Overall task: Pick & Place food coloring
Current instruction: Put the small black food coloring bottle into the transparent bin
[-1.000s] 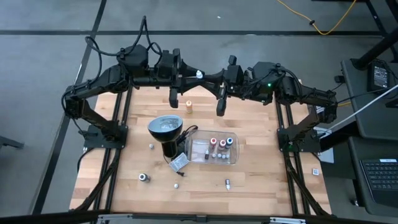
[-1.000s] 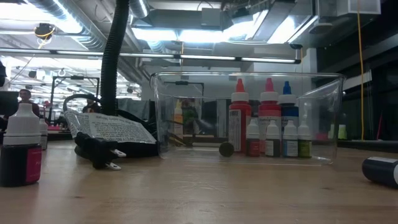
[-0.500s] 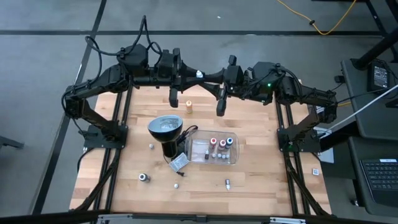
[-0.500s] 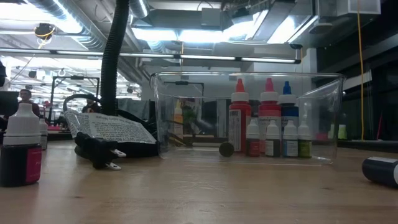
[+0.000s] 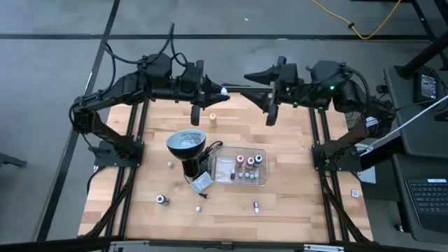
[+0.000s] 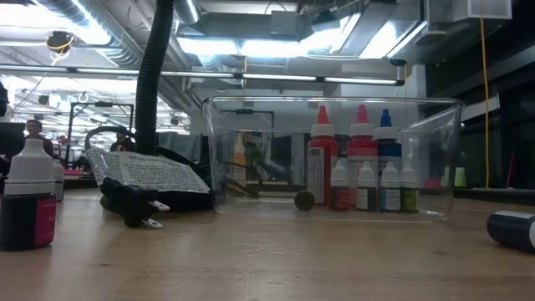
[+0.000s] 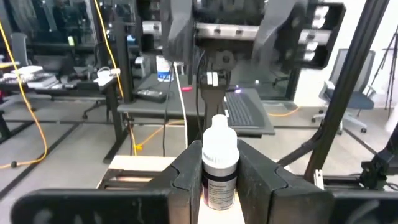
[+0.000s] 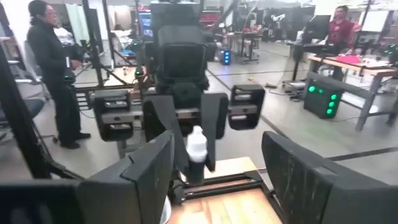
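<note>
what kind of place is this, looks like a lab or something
Most likely a robotics lab or workshop. Two dark robot arms are mounted at a wooden table, more desks with a keyboard stand around it, and a person stands among racks and equipment in the open hall behind.

Grey floor around the table; ceiling strip lights glow overhead.

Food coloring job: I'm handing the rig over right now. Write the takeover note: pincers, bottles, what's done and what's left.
Left pincer: shut on a white-capped bottle, held in the air at the table's far edge.
Right pincer: open and empty, facing the left one.
Done: several bottles stand in the clear tray.
Left: the held bottle, the orange bottle near the far edge, the dark bottle, and a few small loose ones nearby.
</note>
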Action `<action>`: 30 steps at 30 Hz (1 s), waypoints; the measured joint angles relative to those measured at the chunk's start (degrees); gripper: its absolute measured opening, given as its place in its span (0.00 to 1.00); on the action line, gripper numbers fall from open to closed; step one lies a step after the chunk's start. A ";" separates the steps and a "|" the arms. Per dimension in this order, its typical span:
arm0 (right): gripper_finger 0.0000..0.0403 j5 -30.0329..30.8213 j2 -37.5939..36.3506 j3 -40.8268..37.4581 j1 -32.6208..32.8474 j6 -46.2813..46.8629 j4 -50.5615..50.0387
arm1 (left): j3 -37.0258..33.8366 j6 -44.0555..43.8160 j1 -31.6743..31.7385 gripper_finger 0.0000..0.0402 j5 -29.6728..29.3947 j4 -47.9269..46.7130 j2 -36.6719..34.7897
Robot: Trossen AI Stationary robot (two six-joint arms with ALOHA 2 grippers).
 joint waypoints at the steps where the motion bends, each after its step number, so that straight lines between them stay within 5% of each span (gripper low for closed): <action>1: 0.61 -0.67 0.08 0.34 -0.23 0.50 -0.40 | 0.00 -0.02 -0.07 0.17 0.01 -0.20 0.10; 20: 0.53 -7.16 4.72 0.91 -2.36 2.28 0.97 | 0.00 0.37 -0.07 0.17 0.46 -0.52 0.89; 30: 0.52 -8.65 4.00 0.95 -2.92 5.52 -7.33 | 0.00 -0.07 -0.13 0.17 3.70 -4.55 3.43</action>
